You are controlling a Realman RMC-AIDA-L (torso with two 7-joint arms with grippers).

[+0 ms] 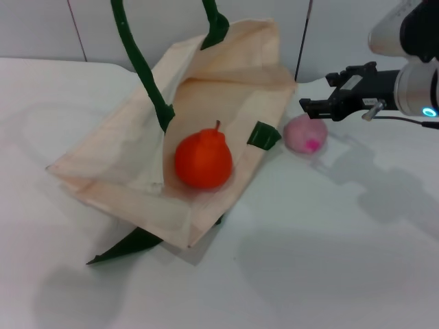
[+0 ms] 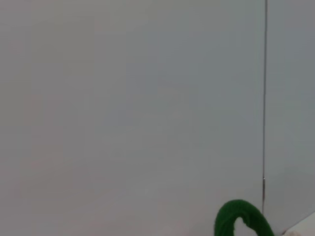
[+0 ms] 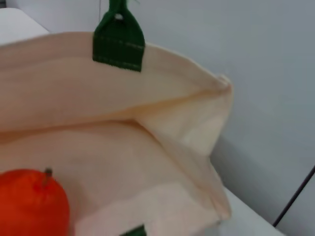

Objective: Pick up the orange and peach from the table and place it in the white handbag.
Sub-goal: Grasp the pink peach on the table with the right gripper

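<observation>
Right claw (image 1: 310,108) hovers just above and beside the peach (image 1: 306,133), on the side away from the white handbag (image 1: 206,89); its two dark fingers reach toward the bag, spread a little apart and pinching nothing. The peach sits on the white counter (image 1: 329,260) just beside the handbag's open edge, near one green strap tab, its magenta spot facing forward. The orange (image 1: 203,159) already lies inside the handbag, resting on the lower fabric panel just within the mouth, stem up. The handbag lies on its side on the counter with its mouth held open, one dark green handle (image 1: 140,65) rising above it out of the head view. In the right wrist view the orange (image 3: 30,202) shows within the cream fabric. The left claw is not visible; the left wrist view shows only a loop of green handle (image 2: 242,217) before a plain wall.
</observation>
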